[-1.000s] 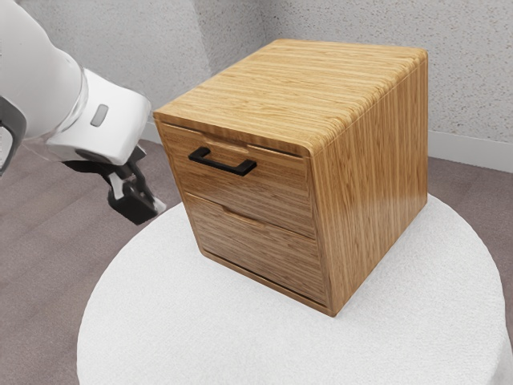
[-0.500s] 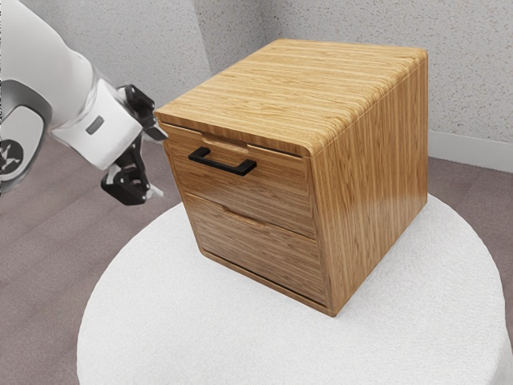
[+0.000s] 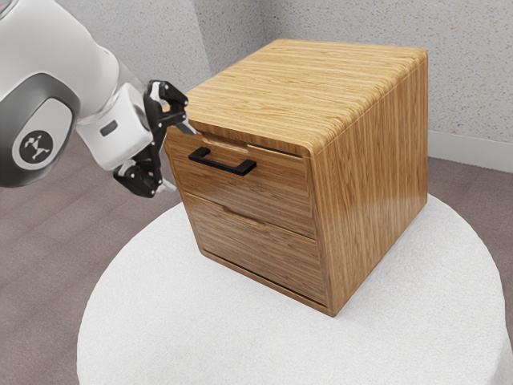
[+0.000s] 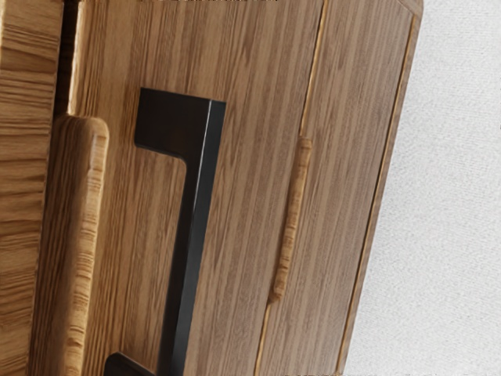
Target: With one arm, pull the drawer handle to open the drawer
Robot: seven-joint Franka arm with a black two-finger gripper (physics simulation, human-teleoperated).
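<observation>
gripper (image 3: pixel 164 144) risen, nearer drawer handle (image 3: pixel 222 161)

A round white tabletop (image 3: pixel 240 337) with a nubbly surface stands on a brownish floor (image 3: pixel 48 241), before grey speckled walls (image 3: pixel 473 64) edged by a white baseboard (image 3: pixel 469 150).

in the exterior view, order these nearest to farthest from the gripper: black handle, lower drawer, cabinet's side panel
1. black handle, on the upper drawer, just beside the open gripper.
2. lower drawer, below the handle.
3. side panel, facing the exterior view's right.
</observation>
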